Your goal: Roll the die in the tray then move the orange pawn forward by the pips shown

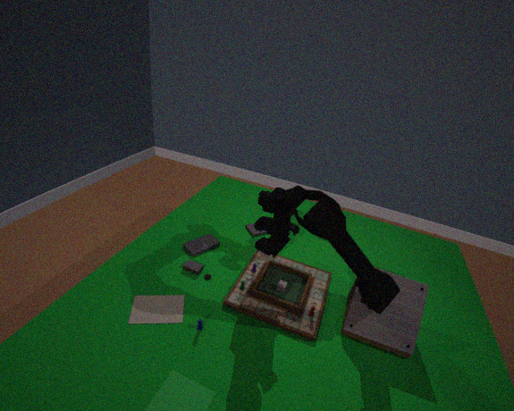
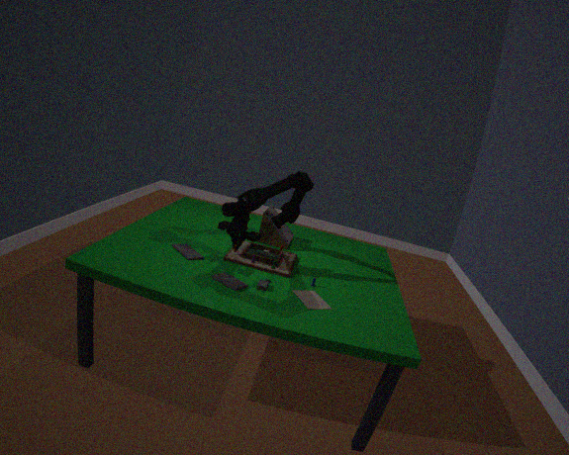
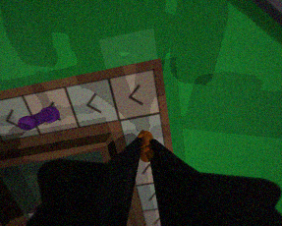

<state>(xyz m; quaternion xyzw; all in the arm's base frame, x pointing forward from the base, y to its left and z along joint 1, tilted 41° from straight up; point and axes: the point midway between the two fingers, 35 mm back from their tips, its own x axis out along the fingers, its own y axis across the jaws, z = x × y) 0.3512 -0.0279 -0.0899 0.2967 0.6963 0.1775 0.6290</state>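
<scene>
My gripper (image 3: 145, 142) (image 1: 269, 251) (image 2: 236, 243) is shut on the orange pawn (image 3: 145, 142). It holds the pawn low over the board's track (image 3: 91, 102), on the square just before the far corner square (image 3: 135, 93). I cannot tell whether the pawn touches the board. The white die (image 1: 282, 285) lies in the green tray (image 1: 269, 273) at the middle of the board (image 1: 269, 314) (image 2: 282, 268). A purple pawn (image 3: 38, 118) (image 1: 254, 268), a green pawn (image 1: 241, 285) and a red pawn (image 1: 312, 311) stand on the track.
A blue pawn (image 1: 199, 324) stands on the green table off the board. Grey slabs (image 1: 201, 244) (image 1: 193, 266) (image 1: 254, 230), a small dark ball (image 1: 207, 277) and a pale sheet (image 1: 157, 309) lie left of the board. The arm's base plate (image 1: 403, 326) sits to the right.
</scene>
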